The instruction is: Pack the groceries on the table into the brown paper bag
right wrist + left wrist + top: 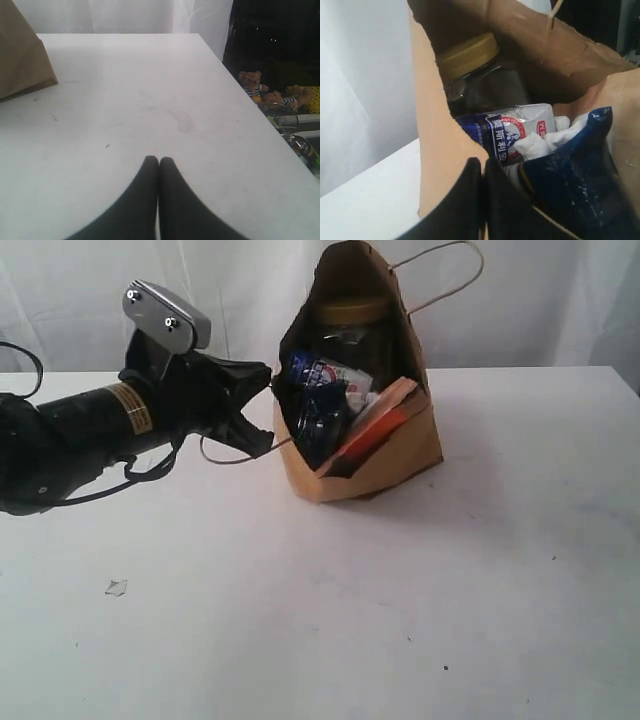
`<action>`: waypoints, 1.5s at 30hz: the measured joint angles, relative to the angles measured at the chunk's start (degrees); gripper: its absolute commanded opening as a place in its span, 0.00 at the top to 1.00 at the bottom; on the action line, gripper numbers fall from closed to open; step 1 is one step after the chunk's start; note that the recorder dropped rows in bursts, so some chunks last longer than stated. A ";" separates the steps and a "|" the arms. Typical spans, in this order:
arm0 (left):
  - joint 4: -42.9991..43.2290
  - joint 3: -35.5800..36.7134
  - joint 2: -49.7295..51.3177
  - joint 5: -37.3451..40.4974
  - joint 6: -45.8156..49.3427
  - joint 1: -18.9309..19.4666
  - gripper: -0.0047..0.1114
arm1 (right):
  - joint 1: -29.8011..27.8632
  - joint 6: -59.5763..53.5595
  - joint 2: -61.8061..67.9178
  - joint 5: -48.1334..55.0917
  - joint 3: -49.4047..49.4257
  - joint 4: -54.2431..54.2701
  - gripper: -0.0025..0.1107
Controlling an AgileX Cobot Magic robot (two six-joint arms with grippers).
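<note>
The left gripper (482, 162) is pinching the left rim of the brown paper bag (437, 150), fingers pressed together on the paper. Just beyond its tips, inside the bag, the blue-white carton (520, 127), long dark-blue noodle pack (570, 172) and yellow-lidded clear jar (467, 55) are sitting. The right gripper (159, 161) is hovering pressed together, holding nothing, over the table (150, 90).

arm (70, 435): black, yellow label | silver mount (165, 315), two screws | end effector (482, 167): black
</note>
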 measured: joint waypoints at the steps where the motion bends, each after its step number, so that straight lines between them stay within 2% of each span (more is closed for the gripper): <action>1: -1.42 0.13 0.11 -1.34 0.00 0.00 0.96 | 0.00 0.00 0.00 0.00 0.00 0.00 0.98; 11: -1.78 0.13 0.11 -2.94 0.00 2.12 0.95 | 0.00 0.00 0.00 0.00 0.00 0.00 0.98; 13: -0.55 0.13 0.11 -2.94 0.00 2.11 0.87 | 0.00 0.00 0.00 0.00 0.00 0.00 0.98; 15: -0.16 0.13 0.11 -3.28 0.00 2.11 0.75 | 0.00 0.00 0.00 0.00 0.00 0.00 0.98; 17: -0.54 -0.11 -0.64 -6.09 0.00 2.14 0.66 | 0.00 0.00 0.00 0.00 0.00 0.00 0.98; 20: -0.66 -0.47 -1.24 -7.93 0.00 2.24 0.56 | 0.00 0.00 0.00 0.00 0.00 0.00 0.98; 23: -0.66 -0.47 -1.24 -8.03 0.00 2.24 0.51 | 0.00 0.00 0.00 0.00 0.00 0.00 0.98; 33: -0.66 -0.47 -1.24 -8.47 0.91 2.37 0.51 | 0.00 0.00 0.00 0.00 0.00 0.00 0.98; 34: -0.66 -0.47 -1.85 -8.76 2.71 3.12 0.54 | 0.00 0.00 0.00 0.00 0.00 0.00 0.98; 36: -0.79 -0.47 -4.63 -7.19 4.41 5.58 0.75 | 0.00 0.00 0.00 0.00 0.00 0.00 0.98; 37: -1.10 -0.18 -6.17 -6.15 4.52 6.88 0.92 | 0.00 0.00 0.00 0.00 0.00 0.00 0.98; 38: -1.71 1.43 -9.41 -3.67 3.95 10.14 0.96 | 0.00 0.00 0.00 0.00 0.00 0.00 0.98; 41: -2.31 7.09 -16.47 4.85 -0.23 18.14 0.95 | 0.00 0.00 0.00 0.00 0.00 0.00 0.98; 43: -3.17 12.36 -21.37 18.63 -2.16 25.96 0.95 | 0.00 0.00 0.00 0.00 0.00 0.00 0.98; 44: -3.85 13.58 -22.53 20.87 -2.27 27.92 0.95 | 0.00 0.00 0.00 0.00 0.00 0.00 0.98; 45: -4.82 15.68 -24.98 22.84 -2.52 31.42 0.95 | 0.00 0.00 0.00 0.00 0.00 0.00 0.98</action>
